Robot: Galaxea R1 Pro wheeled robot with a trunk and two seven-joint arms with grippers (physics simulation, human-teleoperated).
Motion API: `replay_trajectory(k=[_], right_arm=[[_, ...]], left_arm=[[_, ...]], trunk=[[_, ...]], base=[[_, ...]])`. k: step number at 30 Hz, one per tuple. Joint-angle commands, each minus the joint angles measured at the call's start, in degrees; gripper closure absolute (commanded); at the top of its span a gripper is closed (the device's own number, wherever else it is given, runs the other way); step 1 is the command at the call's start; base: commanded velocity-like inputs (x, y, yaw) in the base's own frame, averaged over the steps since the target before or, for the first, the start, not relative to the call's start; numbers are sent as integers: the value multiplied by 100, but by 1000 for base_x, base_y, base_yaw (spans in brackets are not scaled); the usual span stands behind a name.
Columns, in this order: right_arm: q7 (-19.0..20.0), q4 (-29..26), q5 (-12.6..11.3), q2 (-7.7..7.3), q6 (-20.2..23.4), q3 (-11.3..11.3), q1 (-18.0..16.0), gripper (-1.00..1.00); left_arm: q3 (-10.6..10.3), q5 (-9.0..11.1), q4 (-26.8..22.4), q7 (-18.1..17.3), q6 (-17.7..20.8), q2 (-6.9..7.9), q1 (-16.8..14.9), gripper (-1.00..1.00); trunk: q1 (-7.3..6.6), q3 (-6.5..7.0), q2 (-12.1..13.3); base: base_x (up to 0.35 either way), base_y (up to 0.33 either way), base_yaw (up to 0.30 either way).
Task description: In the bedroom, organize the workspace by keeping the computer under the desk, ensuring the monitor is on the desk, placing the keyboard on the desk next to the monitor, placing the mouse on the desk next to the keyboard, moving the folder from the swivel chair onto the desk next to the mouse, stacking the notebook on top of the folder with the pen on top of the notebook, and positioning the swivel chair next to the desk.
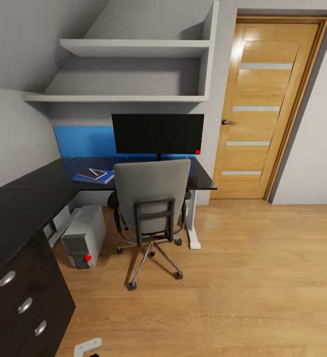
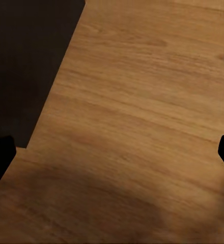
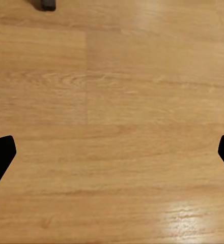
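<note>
Pictured in the attic bedroom: one long black-topped desk [image 1: 203, 181] with a bright blue back panel, set against the far wall beneath two grey-white wall shelves [image 1: 134, 48]. Stood on the desk, one wide flat black-fronted monitor [image 1: 157, 133], upright and facing the room, with a small red light at its lower corner. Drawn up close to the desk's front edge, one grey upholstered swivel chair [image 1: 152, 196] with black armrests and a chrome star base on black castors, its back to the camera and hiding the monitor's foot. Parked on the floor under the desk, beside the chair, one light grey upright computer tower [image 1: 85, 237] with a darker front panel. Laid flat on the desktop, one bright blue rectangular folder [image 1: 104, 178], topped by one smaller thin black notebook [image 1: 90, 173]; a pale sliver on the notebook too small to identify. Also counted: one light wooden door [image 1: 265, 109] with four pale glass strips, shut, and one dark drawer cabinet [image 1: 20, 277] with three round silver knobs. Seen in the wrist views, left gripper [image 2: 112, 152] and right gripper [image 3: 112, 152], both spread wide and grasping nothing, black fingertips [image 2: 0, 155] well apart above the wood plank floor [image 1: 262, 277].
</note>
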Motion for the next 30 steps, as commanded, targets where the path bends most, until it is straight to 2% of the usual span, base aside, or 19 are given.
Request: replay_trajectory(k=[1, 30], right_arm=[[-32, 12, -11, 5, -12, 47, -4, -100], [-32, 12, -11, 1, -7, 50, -4, -100]], left_arm=[[-48, 47, 2, 18, -15, -3, -3, -100], [-48, 56, 5, 24, 24, 7, -3, -100]], trunk=[[-24, 13, 39], [-660, 534, 1202]], base=[[0, 0, 0], [0, 0, 0]])
